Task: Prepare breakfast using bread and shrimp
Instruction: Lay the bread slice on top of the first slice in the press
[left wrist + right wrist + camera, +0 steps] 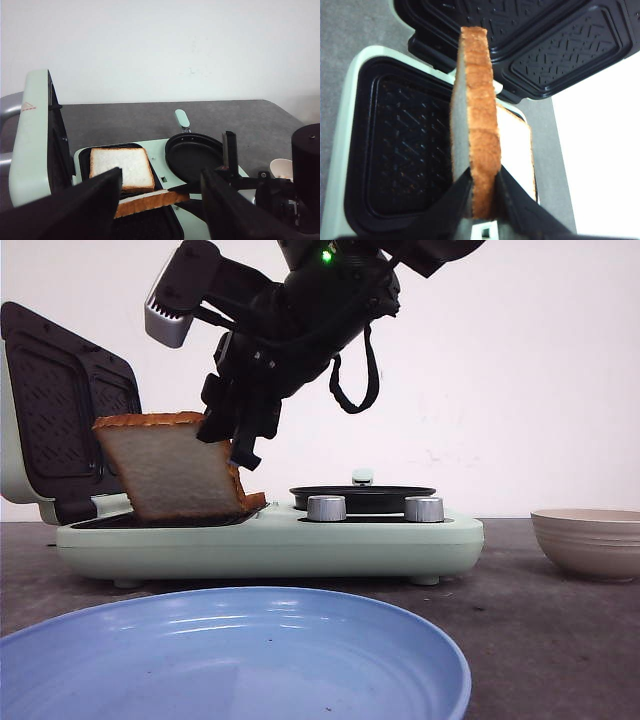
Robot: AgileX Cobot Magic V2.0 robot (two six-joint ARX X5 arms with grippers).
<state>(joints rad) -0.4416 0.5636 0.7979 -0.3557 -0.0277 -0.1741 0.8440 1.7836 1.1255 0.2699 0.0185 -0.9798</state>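
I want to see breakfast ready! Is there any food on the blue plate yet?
No, the blue plate shows only its bare surface in the front view, with no bread or shrimp on it.

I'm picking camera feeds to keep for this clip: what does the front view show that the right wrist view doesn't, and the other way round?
Only the front view shows the blue plate, the beige bowl, the two knobs and the round pan. Only the right wrist view shows the white top of a second slice lying flat behind the held bread slice. Both show that held slice on edge over the sandwich maker and its open lid.
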